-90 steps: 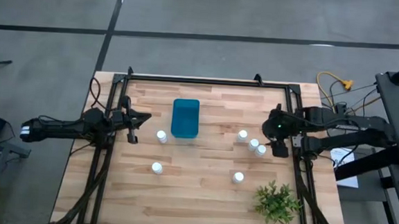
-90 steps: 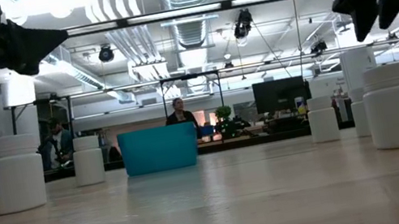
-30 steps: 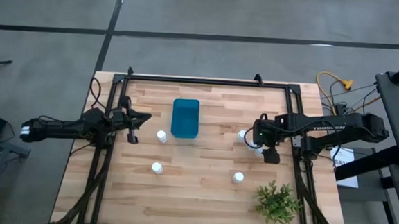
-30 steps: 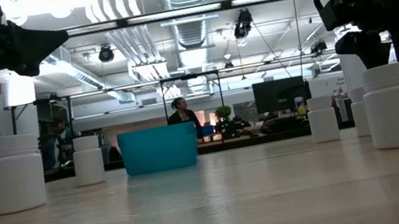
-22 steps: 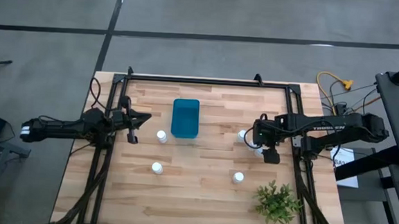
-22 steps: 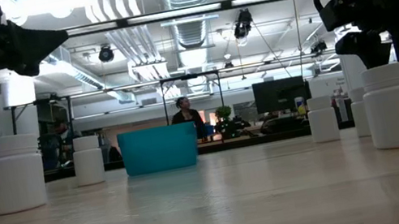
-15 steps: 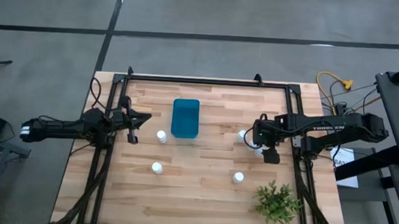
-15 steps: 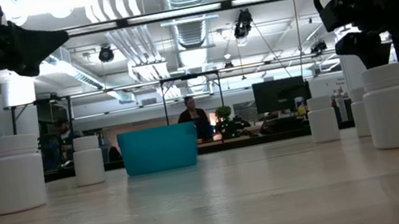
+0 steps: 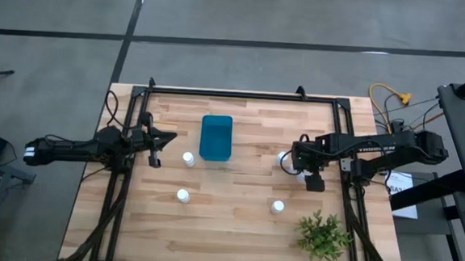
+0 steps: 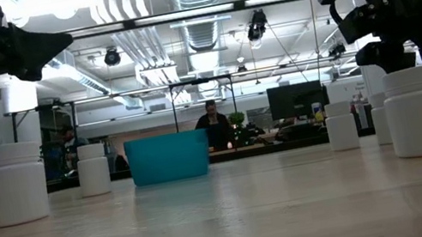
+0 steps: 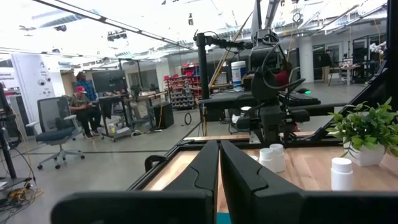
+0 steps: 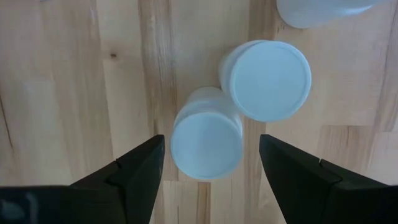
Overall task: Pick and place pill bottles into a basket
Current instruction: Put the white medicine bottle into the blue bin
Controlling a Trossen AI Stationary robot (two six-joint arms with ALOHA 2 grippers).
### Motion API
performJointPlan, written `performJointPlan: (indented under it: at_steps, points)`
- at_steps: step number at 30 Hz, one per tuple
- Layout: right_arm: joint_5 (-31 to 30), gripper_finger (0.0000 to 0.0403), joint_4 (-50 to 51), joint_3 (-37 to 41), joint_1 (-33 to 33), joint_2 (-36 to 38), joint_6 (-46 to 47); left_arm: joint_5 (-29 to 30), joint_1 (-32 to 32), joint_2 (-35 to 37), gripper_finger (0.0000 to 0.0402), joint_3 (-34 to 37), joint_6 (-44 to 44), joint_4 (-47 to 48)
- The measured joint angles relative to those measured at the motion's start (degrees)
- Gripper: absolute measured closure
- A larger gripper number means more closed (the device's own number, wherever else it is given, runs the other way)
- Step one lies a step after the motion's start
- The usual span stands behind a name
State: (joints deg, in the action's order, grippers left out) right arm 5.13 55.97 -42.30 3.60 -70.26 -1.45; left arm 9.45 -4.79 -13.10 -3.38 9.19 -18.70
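The blue basket (image 9: 216,138) is seen near the middle of the wooden table (image 9: 234,236), toward the far side, and no bottle can be seen inside it from above. It is a small plastic bin with rounded corners. The pill bottles are small, white and round, with white caps, and no writing can be read on them. Two bottles are found on the left half of the table: one (image 9: 188,158) just beside the basket and one (image 9: 182,195) nearer the front edge. One bottle (image 9: 277,206) is placed alone near the green plant (image 9: 323,235). Three more are grouped on the right side, and two of these (image 12: 206,140) (image 12: 266,79) are seen touching each other. The right gripper (image 12: 211,163) is held straight above them, with its fingers spread wide on both sides of one bottle and nothing held. The left gripper (image 11: 219,163) is kept at the left edge of the table, with its fingers pressed together and nothing between them.
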Motion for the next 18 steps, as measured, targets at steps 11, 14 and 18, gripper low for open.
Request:
performJointPlan:
  at_steps: [11,14,18]
  points:
    - [-0.15,0.0156,-0.03,0.0,0.0,-0.11,0.07,0.0,0.0,0.06,0.0401,0.0,0.02,-0.05]
    - [-0.15,0.0158,-0.03,0.0,0.0,-0.11,0.04,0.0,0.01,0.01,0.0401,0.0,0.04,-0.07]
    - [-0.17,0.0158,-0.05,0.0,0.02,-0.11,0.08,-0.02,0.01,-0.02,0.0401,0.0,0.04,-0.07]
